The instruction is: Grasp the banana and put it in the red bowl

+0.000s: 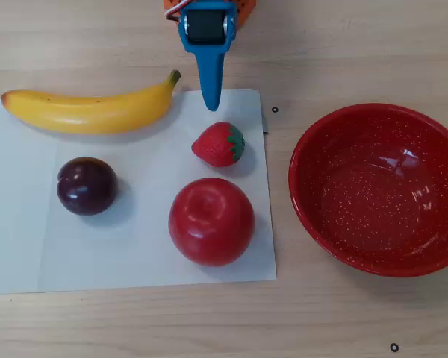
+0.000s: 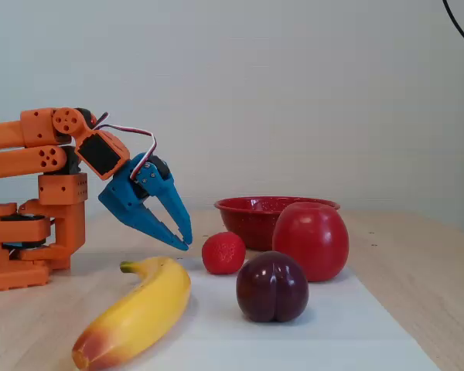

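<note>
The yellow banana (image 1: 89, 110) lies on its side at the top left of a white sheet, its greenish stem pointing right. In the fixed view the banana (image 2: 139, 313) is nearest the camera. My blue gripper (image 1: 210, 103) hangs just right of the stem tip, a little above the table, fingers together and holding nothing. The fixed view shows the gripper (image 2: 185, 240) tilted down, above and behind the banana's stem. The red speckled bowl (image 1: 373, 201) stands empty on the right of the overhead view, and the same bowl (image 2: 247, 219) sits behind the fruit in the fixed view.
On the white sheet (image 1: 134, 253) also lie a strawberry (image 1: 219, 144) right below the gripper tip, a red apple (image 1: 211, 221) and a dark plum (image 1: 87, 186). The orange arm base (image 2: 31, 232) stands at the fixed view's left.
</note>
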You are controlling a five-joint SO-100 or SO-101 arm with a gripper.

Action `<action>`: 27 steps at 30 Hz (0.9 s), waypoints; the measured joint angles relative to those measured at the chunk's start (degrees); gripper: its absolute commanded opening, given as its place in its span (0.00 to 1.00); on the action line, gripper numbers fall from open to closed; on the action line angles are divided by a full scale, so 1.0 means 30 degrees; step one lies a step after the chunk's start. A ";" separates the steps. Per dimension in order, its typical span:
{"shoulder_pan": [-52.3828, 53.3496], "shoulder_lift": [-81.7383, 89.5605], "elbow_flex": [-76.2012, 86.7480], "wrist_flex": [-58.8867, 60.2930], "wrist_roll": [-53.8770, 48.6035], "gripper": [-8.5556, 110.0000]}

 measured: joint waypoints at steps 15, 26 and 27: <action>0.0000 0.0000 0.0000 0.0117 0.0000 0.08; 0.0000 0.0117 0.0000 0.0879 0.0000 0.08; 0.0000 0.0088 0.0000 0.1055 0.0000 0.08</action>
